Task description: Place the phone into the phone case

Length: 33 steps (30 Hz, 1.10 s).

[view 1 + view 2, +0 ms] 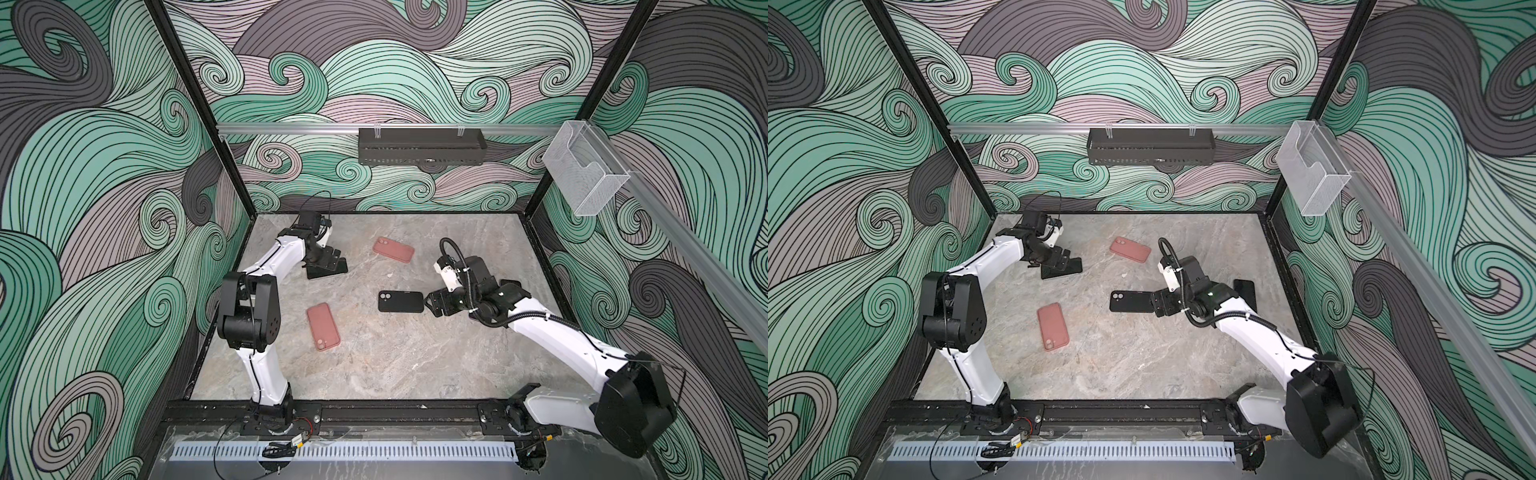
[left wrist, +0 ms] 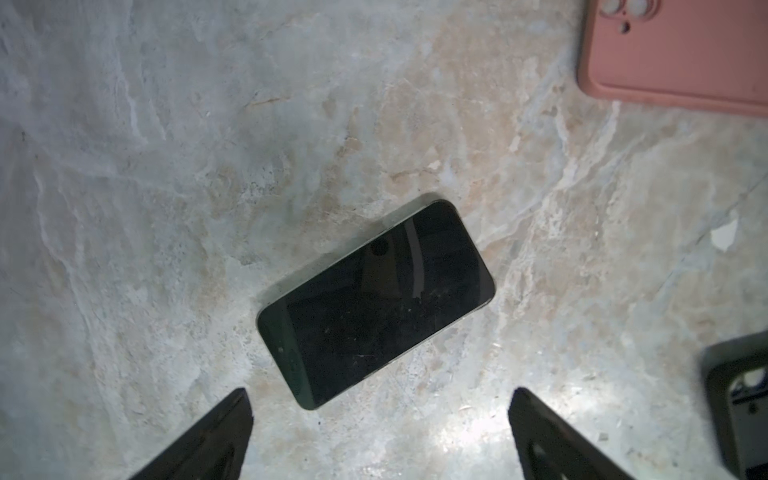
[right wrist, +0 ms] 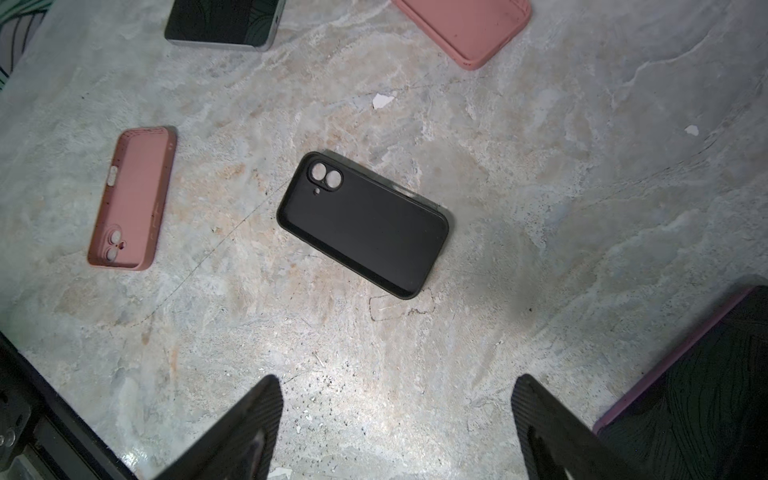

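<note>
Black case (image 1: 400,301) is laid flat on table (image 1: 415,365) centre, just off right gripper (image 3: 397,378). Phone (image 2: 376,303) is seen screen-up before left gripper (image 2: 380,392). Both jaws are spread apart; nothing is gripped.

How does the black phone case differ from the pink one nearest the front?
The black matte phone case lies crosswise, camera holes leftward; the pink matte phone case runs front to back, holes at its near end. The black one lies just ahead of the right claw; the pink one lies nearer the front, toward the white left arm. Both rest flat, empty, open side up.
</note>
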Tool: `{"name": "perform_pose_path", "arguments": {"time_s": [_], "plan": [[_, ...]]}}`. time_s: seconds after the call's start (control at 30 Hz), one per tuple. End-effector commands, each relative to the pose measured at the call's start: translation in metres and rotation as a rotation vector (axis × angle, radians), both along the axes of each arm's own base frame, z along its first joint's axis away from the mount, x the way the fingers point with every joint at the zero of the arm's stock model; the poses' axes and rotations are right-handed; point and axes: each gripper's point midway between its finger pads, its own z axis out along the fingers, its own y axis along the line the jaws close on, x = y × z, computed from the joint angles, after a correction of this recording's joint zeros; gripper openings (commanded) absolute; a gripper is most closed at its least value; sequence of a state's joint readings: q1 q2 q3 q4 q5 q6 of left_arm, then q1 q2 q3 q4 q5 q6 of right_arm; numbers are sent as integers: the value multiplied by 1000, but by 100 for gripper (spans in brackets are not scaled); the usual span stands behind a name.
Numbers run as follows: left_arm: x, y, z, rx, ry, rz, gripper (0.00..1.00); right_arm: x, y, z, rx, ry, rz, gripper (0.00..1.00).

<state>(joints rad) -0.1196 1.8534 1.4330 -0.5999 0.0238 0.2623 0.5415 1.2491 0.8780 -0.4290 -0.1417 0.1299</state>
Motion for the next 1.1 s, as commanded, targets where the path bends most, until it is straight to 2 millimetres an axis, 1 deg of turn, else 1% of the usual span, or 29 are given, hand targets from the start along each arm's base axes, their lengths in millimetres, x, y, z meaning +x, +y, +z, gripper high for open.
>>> {"name": "perform_pose_path", "arguments": {"time_s": [0.0,0.1,0.13,0.17,0.23,0.37,0.47,0.6,0.77,0.87,0.97,1.07], "plan": [[2,-1,11,105,-56,-249,99,-5,1,4,4,-16,26,87],[-5,-11,1,131,-40,-437,98,-9,5,6,24,-11,56,86],[-8,-12,-4,155,-18,-497,99,-11,9,8,38,-13,77,86],[-9,-10,-8,180,2,-522,99,-12,11,9,50,-14,86,86],[-5,-2,-14,236,47,-508,99,-14,15,14,78,-20,105,86],[-4,-3,-26,261,88,-587,99,-23,22,22,123,-32,143,86],[-2,-2,-36,286,125,-639,99,-33,25,28,148,-43,179,86],[3,-2,-51,305,183,-738,98,-43,23,34,163,-68,200,87],[19,-1,-58,327,188,-746,98,-50,16,34,161,-83,191,87],[17,-4,-62,308,218,-766,98,-51,13,30,149,-78,178,87],[6,-6,-66,262,281,-788,99,-51,17,29,162,-66,194,87],[6,-9,-69,242,288,-791,98,-50,20,28,160,-62,200,87]]}}
